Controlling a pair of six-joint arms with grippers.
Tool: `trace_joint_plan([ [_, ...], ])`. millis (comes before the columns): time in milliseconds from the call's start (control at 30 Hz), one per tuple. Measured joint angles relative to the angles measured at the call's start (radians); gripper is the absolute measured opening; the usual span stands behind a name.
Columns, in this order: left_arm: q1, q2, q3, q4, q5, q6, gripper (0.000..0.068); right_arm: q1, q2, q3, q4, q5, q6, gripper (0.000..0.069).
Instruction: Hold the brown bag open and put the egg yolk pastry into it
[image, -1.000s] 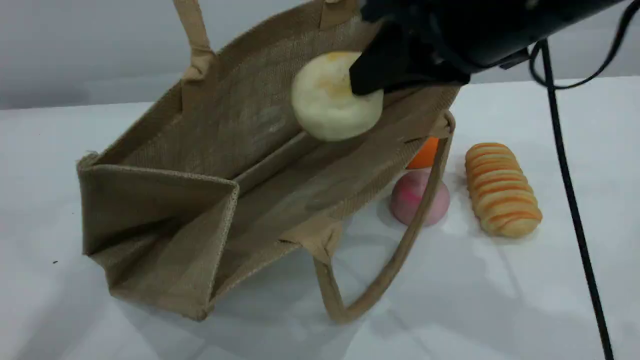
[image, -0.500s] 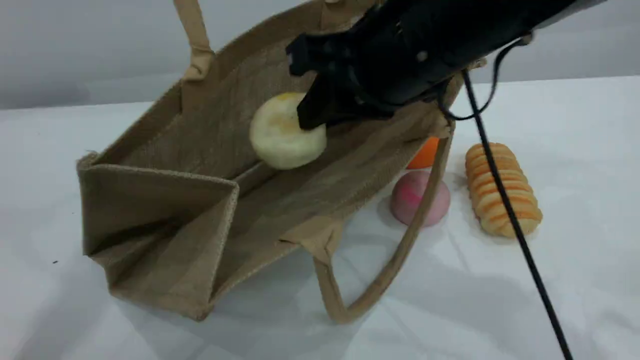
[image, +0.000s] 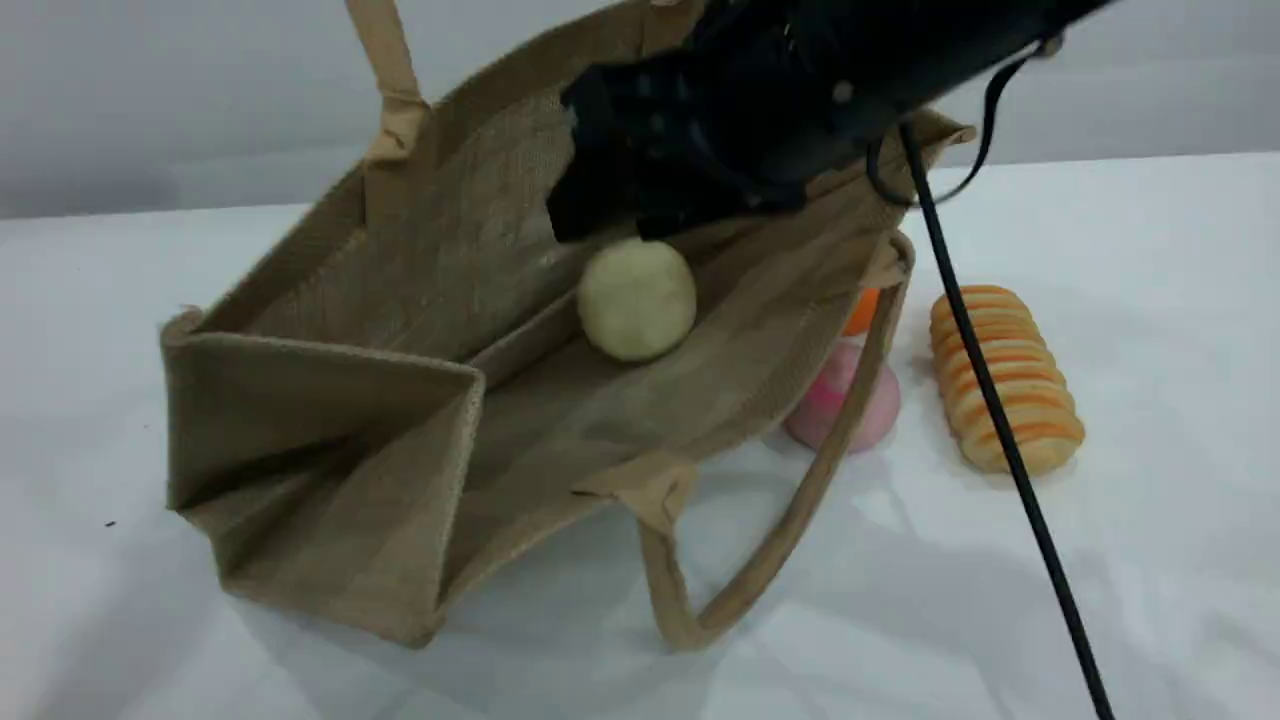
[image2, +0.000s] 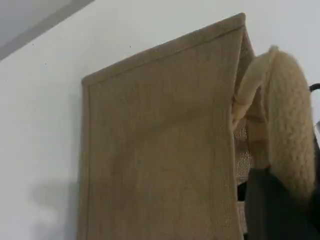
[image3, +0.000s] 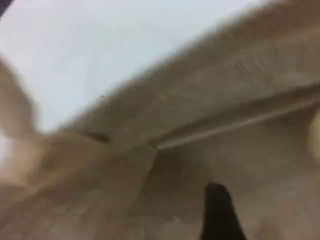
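The brown bag (image: 330, 420) lies on its side with its mouth wide open toward the camera. Its upper handle (image: 390, 70) runs taut out of the top edge. In the left wrist view my left gripper (image2: 272, 205) is shut on that beige handle (image2: 290, 130), above the bag's outer wall (image2: 155, 150). The egg yolk pastry (image: 637, 298) rests free on the bag's lower inner wall. My right gripper (image: 610, 215) hovers just above it inside the mouth, open and holding nothing. The right wrist view is blurred: bag weave (image3: 225, 75) and one dark fingertip (image3: 218, 212).
A pink bun (image: 850, 400) and an orange object (image: 862, 310) lie right of the bag, partly behind it. A long striped bread (image: 1005, 380) lies further right. The bag's lower handle (image: 760, 560) loops onto the table. A black cable (image: 990, 400) hangs from the right arm.
My right gripper carried the pastry leftward into the bag's mouth, then let it go. The pastry dropped onto the bag's inner wall, and the bag shifted slightly.
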Motion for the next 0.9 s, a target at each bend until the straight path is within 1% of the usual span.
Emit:
trace_joint_plan([
  [100, 0.000, 0.000, 0.000, 0.000, 0.000, 0.000, 0.0080, 0.000, -0.058, 0.000, -0.060, 0.010, 0.035, 0.0409],
  [267, 0.000, 0.002, 0.000, 0.000, -0.002, 0.000, 0.0080, 0.000, -0.193, 0.000, -0.246, 0.050, 0.178, 0.0415],
  [433, 0.000, 0.027, 0.001, 0.000, -0.002, 0.019, 0.0080, 0.000, -0.338, 0.001, -0.504, 0.136, 0.403, 0.0416],
  [633, 0.000, 0.093, 0.008, -0.004, -0.004, 0.020, 0.0080, 0.000, -0.519, 0.002, -0.869, 0.256, 0.716, 0.0416],
  [767, -0.008, 0.129, 0.071, -0.007, -0.010, 0.019, 0.0080, 0.000, -0.633, 0.002, -1.089, 0.329, 0.915, 0.0416],
  [900, -0.019, 0.143, 0.162, -0.008, -0.098, 0.031, 0.0080, 0.000, -0.744, 0.002, -1.286, 0.418, 1.108, 0.0416],
])
